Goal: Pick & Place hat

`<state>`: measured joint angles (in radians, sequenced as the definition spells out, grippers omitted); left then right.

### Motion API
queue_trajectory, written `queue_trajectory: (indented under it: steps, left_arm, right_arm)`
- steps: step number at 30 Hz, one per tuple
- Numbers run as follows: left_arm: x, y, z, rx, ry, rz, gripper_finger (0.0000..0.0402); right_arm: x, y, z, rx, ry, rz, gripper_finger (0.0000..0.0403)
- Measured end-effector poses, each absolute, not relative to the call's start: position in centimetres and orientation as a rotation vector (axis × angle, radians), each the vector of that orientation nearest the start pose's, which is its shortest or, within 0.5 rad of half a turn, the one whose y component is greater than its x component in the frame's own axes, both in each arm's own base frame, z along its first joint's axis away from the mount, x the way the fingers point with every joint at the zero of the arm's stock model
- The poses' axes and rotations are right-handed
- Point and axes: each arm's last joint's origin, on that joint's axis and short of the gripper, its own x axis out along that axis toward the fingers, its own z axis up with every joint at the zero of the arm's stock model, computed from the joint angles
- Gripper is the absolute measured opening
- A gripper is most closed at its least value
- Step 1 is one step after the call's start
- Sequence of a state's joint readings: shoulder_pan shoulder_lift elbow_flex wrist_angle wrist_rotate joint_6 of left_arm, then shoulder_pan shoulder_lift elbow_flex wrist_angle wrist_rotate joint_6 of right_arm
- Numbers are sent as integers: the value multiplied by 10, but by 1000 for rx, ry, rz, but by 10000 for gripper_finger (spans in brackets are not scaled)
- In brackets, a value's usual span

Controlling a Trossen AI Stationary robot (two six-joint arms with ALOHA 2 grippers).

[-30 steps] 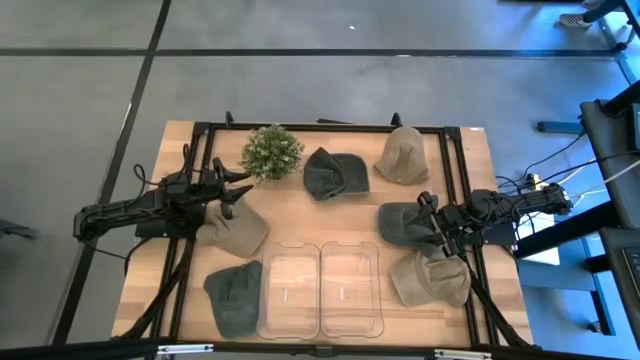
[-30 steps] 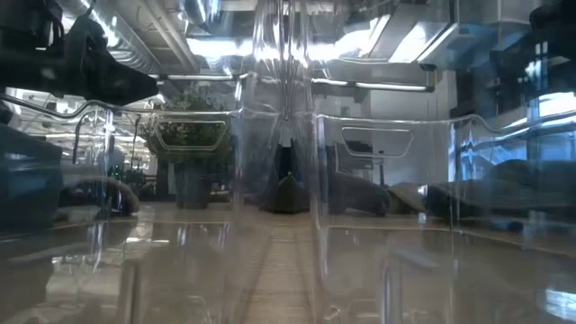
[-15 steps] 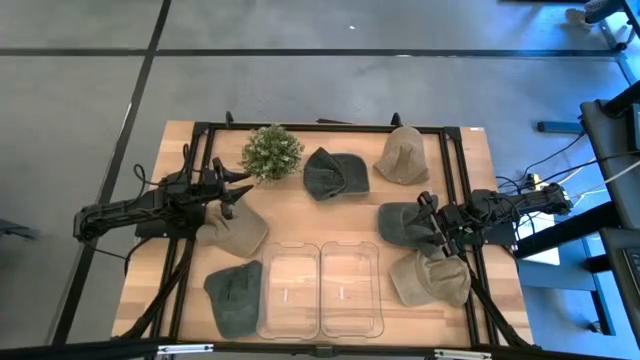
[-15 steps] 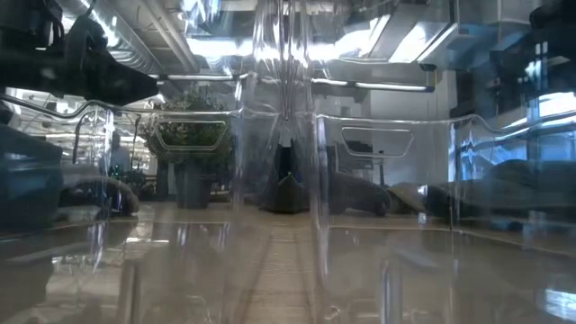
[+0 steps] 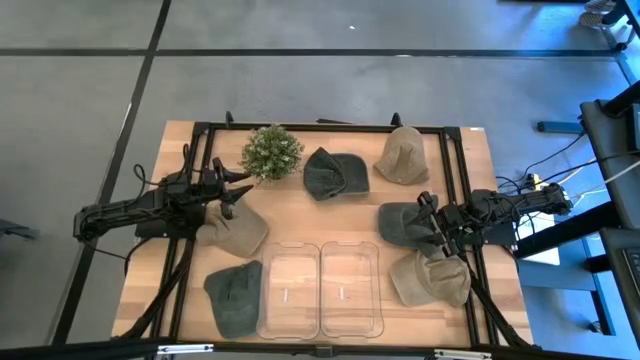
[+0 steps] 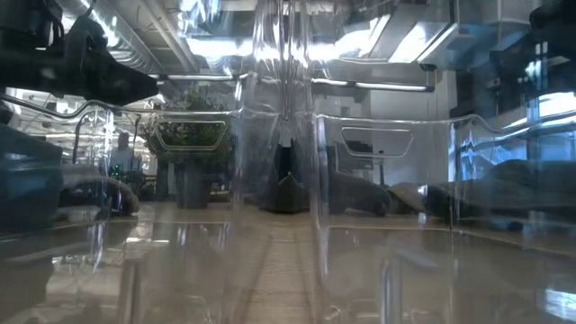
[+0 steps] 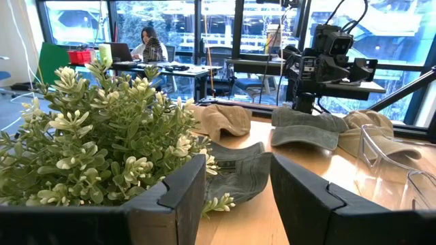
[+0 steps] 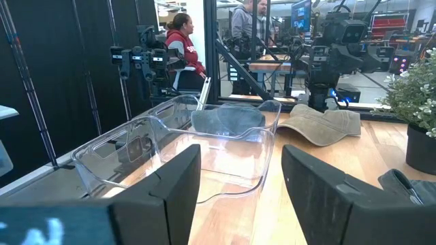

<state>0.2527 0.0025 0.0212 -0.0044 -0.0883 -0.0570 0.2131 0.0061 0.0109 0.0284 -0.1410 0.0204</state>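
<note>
Nothing has moved since the earlier frames: your left pincer [image 5: 236,193] rests open and empty by the tan hat [image 5: 233,230], your right pincer [image 5: 432,222] open and empty over the grey hat [image 5: 404,223]. Both clear bins [image 5: 320,288] hold nothing, and six hats lie on the surface [image 5: 290,215], so every placement remains.

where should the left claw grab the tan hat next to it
Probably the tan hat's soft crown edge, coming straight down from above: it lies flat and crumpled on the table, so a fold can be pinched. The left claw is open just beside it.
</note>
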Motion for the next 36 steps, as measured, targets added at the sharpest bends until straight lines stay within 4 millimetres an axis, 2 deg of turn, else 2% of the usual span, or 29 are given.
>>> queue_trajectory:
  steps: [18, 21, 28, 36]
  left_arm:
    - [93, 27, 170, -55, -24, 340, 161]
    - [93, 27, 170, -55, -24, 340, 161]
    - [93, 27, 170, -55, -24, 340, 161]
    - [93, 27, 170, -55, -24, 340, 161]
  right_arm:
    - [94, 24, 170, 15, -40, 341, 206]
    - [95, 21, 176, 8, -101, 236, 206]
    - [93, 16, 190, 142, -244, 81, 206]
    - [92, 8, 192, 332, -288, -157, 209]
